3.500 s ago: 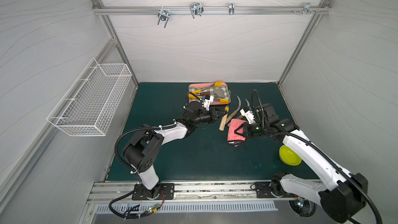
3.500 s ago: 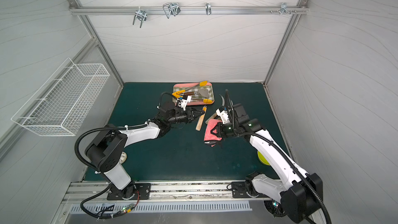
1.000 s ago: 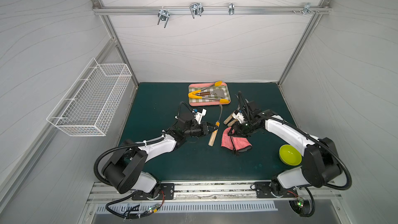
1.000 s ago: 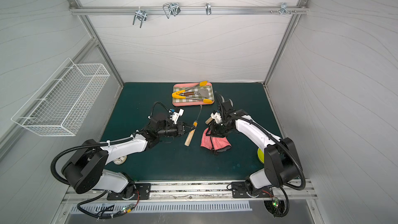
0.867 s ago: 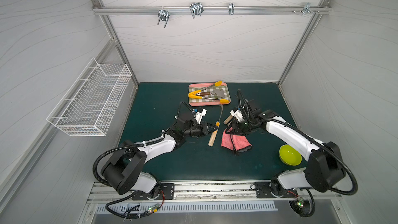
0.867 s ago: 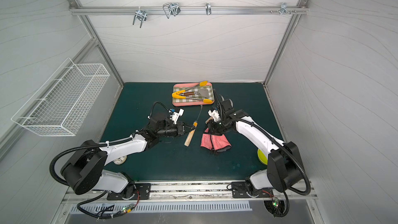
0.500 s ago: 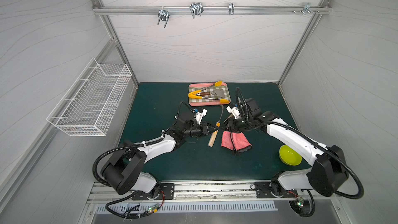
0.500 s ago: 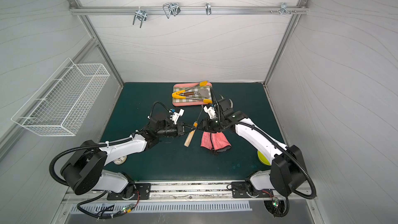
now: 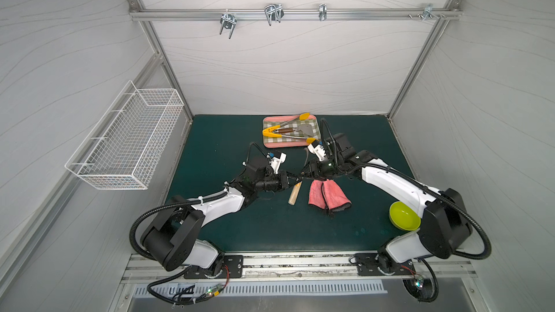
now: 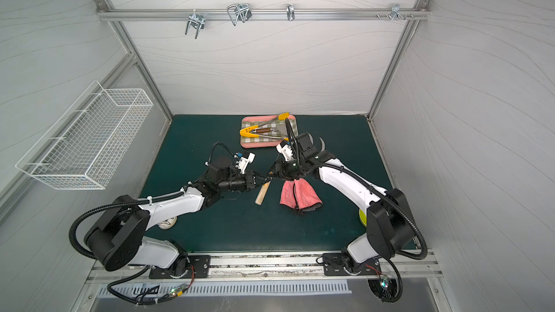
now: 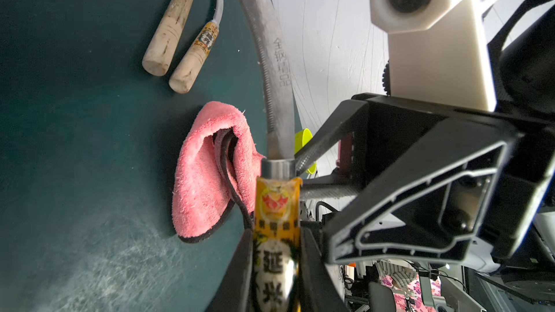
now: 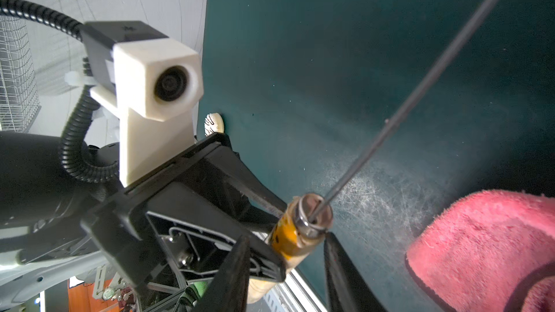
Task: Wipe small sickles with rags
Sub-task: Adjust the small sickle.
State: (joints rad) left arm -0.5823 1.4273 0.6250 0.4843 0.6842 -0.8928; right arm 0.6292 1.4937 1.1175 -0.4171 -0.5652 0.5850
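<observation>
My left gripper (image 9: 296,179) (image 11: 276,232) is shut on the orange-labelled handle of one small sickle (image 9: 294,195) (image 11: 276,64). It holds it above the mat with the blade pointing to the back. My right gripper (image 9: 304,173) (image 12: 286,237) is open, and its jaws stand apart on either side of that sickle's metal collar (image 12: 312,216). The pink rag (image 9: 327,196) (image 11: 207,169) lies folded on the mat just below both grippers, held by neither. Two more small sickles (image 11: 195,55) lie side by side on the mat, mostly hidden under the right arm in both top views.
A pink-rimmed checked tray (image 9: 285,146) with yellow-tipped tongs (image 9: 280,131) and a spatula sits at the back. A yellow-green bowl (image 9: 404,216) stands by the right arm's base. A wire basket (image 9: 126,145) hangs on the left wall. A small white object (image 10: 166,223) lies front left.
The right gripper has swung left, away from the sickles on the mat, to the sickle that the left gripper holds. The left arm and the rag have stayed put.
</observation>
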